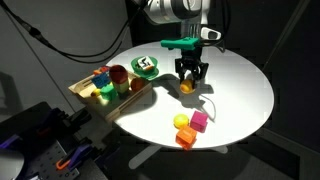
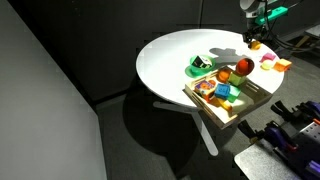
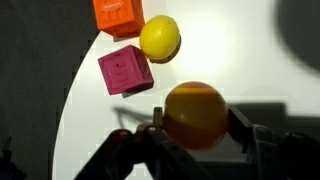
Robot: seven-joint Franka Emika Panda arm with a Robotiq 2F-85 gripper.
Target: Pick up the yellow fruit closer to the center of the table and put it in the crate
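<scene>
The yellow fruit (image 3: pixel 195 112), a golden-yellow ball, sits between my gripper's (image 3: pixel 196 128) two fingers, which touch it on both sides. In both exterior views the gripper (image 1: pixel 190 75) (image 2: pixel 255 38) stands upright over the white round table (image 1: pixel 240 85), with the fruit (image 1: pixel 186 87) at its tips, well clear of the tabletop. The light-wood crate (image 1: pixel 85 95) (image 2: pixel 251 101) stands at the table's edge, apart from the gripper, and holds several coloured items.
A brighter lemon-yellow fruit (image 3: pixel 160 38) (image 1: pixel 181 121), a pink cube (image 3: pixel 124 70) (image 1: pixel 199 121) and an orange cube (image 3: pixel 118 14) (image 1: pixel 185 136) lie together near the table's edge. A green-and-white dish (image 1: pixel 146 66) (image 2: pixel 203 65) stands between gripper and crate.
</scene>
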